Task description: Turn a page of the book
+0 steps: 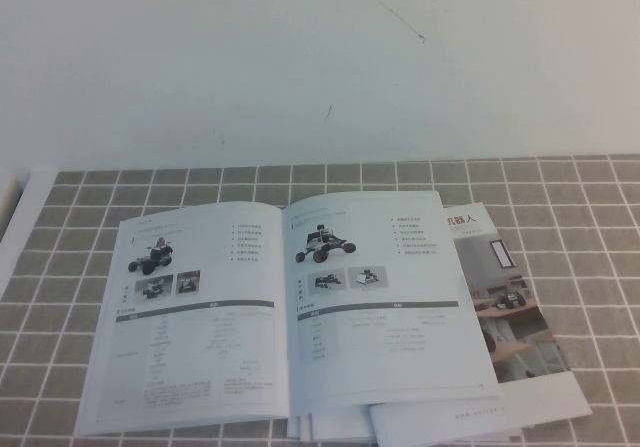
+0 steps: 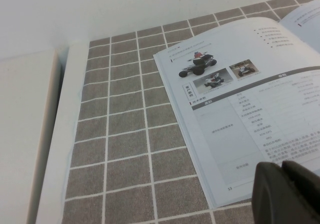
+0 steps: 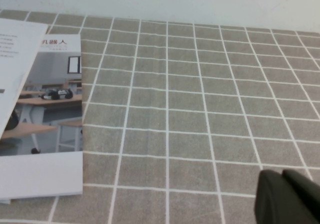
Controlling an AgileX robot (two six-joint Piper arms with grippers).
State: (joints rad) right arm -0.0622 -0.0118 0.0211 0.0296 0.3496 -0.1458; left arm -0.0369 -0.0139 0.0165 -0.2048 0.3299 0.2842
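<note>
The book [image 1: 200, 337] lies open and flat on the tiled cloth in the middle of the high view. Its right-hand page [image 1: 385, 307] shows a black wheeled rover, thumbnails, a bullet list and a dark-barred table. No gripper shows in the high view. In the left wrist view my left gripper [image 2: 281, 168] is shut and empty, held well above the table, short of the book's near edge. In the right wrist view my right gripper [image 3: 282, 176] is shut and empty over bare cloth, well to the right of the book's edge [image 3: 15, 58].
A brochure with a room photo [image 1: 510, 307] lies under the book's right side and also shows in the right wrist view [image 3: 45, 108]. Loose white sheets [image 1: 440, 422] stick out below the book. A white table edge [image 2: 55, 149] borders the grey tiled cloth [image 3: 200, 98] on the left.
</note>
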